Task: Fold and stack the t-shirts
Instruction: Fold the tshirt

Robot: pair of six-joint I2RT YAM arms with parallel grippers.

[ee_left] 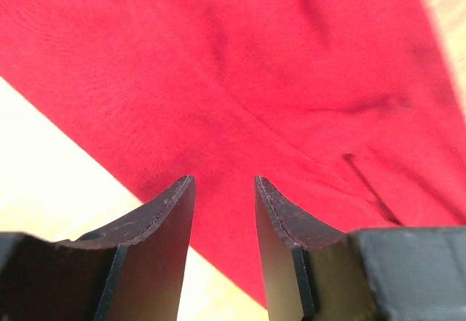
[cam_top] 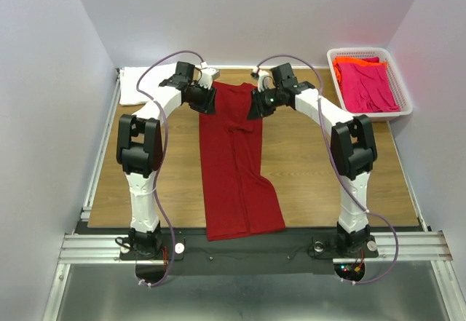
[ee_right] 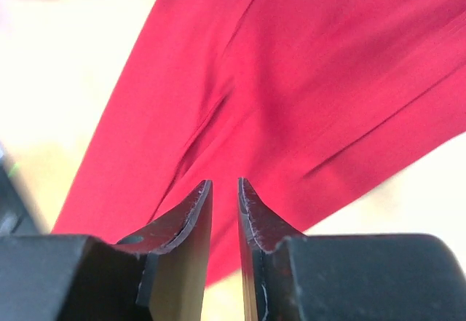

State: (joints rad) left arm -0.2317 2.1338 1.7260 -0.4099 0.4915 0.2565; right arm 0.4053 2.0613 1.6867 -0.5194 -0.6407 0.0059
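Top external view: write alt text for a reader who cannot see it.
A dark red t-shirt, folded into a long strip, lies on a wooden table, the left end effector and right end effector at its far end. A white basket far right holds pink and orange t-shirts.

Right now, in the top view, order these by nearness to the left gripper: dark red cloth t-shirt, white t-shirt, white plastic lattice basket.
1. dark red cloth t-shirt, centre, just under the left gripper
2. white t-shirt, far-left corner
3. white plastic lattice basket, far-right corner
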